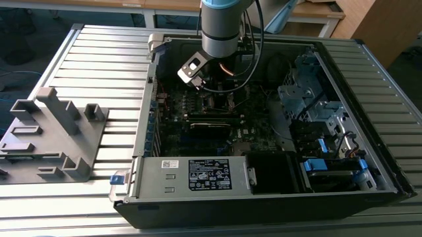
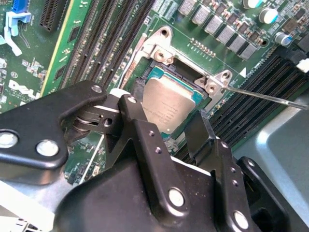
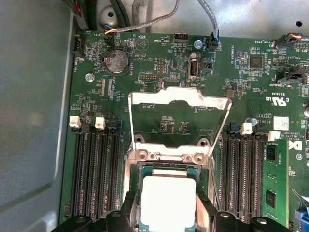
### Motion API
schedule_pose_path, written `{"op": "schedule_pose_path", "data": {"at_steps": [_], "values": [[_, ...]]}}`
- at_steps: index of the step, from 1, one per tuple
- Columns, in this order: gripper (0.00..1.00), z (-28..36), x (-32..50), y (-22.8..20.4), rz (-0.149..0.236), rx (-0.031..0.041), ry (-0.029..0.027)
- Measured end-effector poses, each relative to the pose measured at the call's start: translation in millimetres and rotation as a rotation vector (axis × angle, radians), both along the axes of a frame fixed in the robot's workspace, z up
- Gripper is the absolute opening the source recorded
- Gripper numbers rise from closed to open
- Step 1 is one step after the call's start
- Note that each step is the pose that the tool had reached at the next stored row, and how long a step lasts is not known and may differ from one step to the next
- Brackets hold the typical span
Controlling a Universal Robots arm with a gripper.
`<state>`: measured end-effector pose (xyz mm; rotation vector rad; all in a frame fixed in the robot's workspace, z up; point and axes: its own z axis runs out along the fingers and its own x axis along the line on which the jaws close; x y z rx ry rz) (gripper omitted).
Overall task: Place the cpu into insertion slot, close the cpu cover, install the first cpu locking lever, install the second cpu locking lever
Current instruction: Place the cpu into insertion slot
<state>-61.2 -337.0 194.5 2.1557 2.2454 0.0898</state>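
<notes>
The cpu [image 3: 168, 203] lies flat in the insertion slot [image 3: 145, 155], its pale metal top up; the second wrist view shows the cpu [image 2: 169, 108] inside the silver-rimmed insertion slot [image 2: 161, 53] too. My gripper [image 3: 166, 210] hangs over it, one black finger beside each of two opposite cpu edges, also seen in the second wrist view as gripper [image 2: 171, 106]. The cpu cover [image 3: 178, 99], a thin silver frame, stands swung up off the socket. A thin metal lever rod [image 2: 270, 98] sticks out from the socket's corner. In the exterior view the gripper [image 1: 212, 96] reaches down into the computer case.
Long black memory slots [image 3: 96, 169] flank the socket on both sides. Cables [image 3: 145, 24] run along the board's edge by the case wall. The open case [image 1: 369, 123] has drive bays and a power supply [image 1: 197, 175]. A grey fixture [image 1: 53, 133] stands on the table.
</notes>
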Motion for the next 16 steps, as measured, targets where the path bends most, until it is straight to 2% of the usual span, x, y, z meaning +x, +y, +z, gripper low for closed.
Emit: {"op": "schedule_pose_path", "data": {"at_steps": [10,11,13,16], "values": [[0.6,2.3,1.5,0.0,0.0,0.0001,0.0026],[0.6,2.2,1.8,0.0,0.0,0.0002,0.0093],[0.6,2.2,2.3,0.0,0.0,-0.0001,0.0315],[0.6,2.2,2.3,0.0,0.0,-0.0001,0.0379]]}}
